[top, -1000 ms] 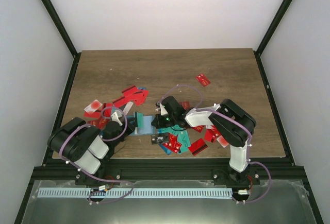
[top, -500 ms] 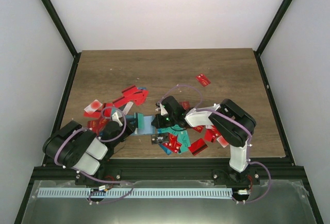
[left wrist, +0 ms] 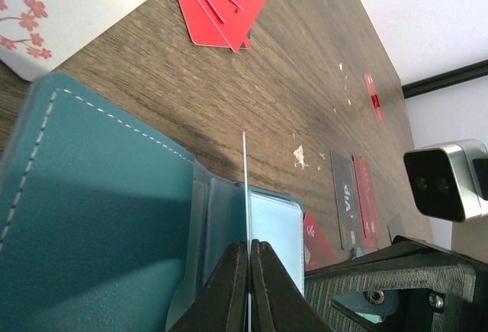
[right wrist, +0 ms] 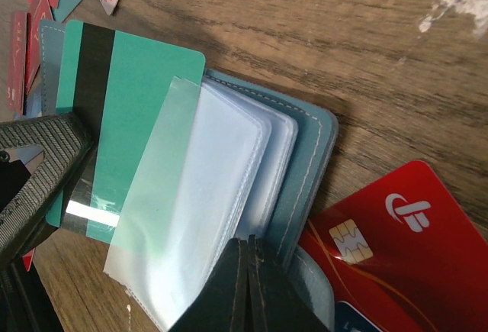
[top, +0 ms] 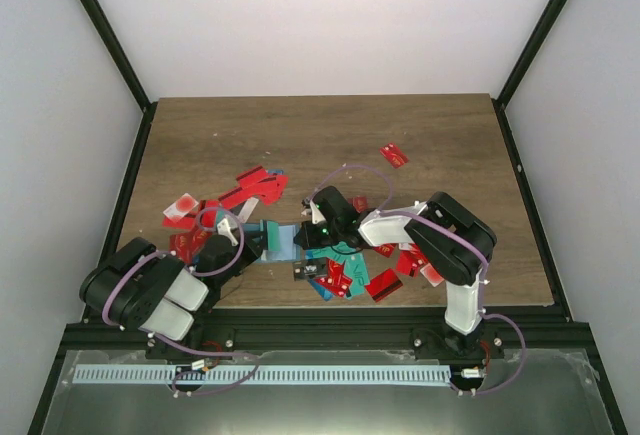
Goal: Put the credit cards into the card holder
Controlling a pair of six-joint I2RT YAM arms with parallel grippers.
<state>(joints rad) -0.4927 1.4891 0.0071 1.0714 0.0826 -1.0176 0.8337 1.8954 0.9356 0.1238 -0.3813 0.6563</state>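
Left end effector (left wrist: 248, 271) grips stripe-up teal card (right wrist: 141, 111) lengthwise along card holder (right wrist: 309, 149); right end effector (right wrist: 248, 271) pinches sleeve (right wrist: 206, 187).

My left arm (top: 140, 280) and right arm (top: 455, 240) are built of chunky black joint housings with glossy white shell segments. A thin lilac cable (top: 350, 166) loops along each arm. A small green light (top: 324, 227) glows at my right wrist. My left end effector (left wrist: 248, 246) has two black tapered fingers, and my right end effector (right wrist: 248, 242) has the same. Its body is ribbed dark-grey printed plastic with small silver screws (left wrist: 374, 298), and carries a silver-grey camera box (left wrist: 446, 179) with two dark lenses.
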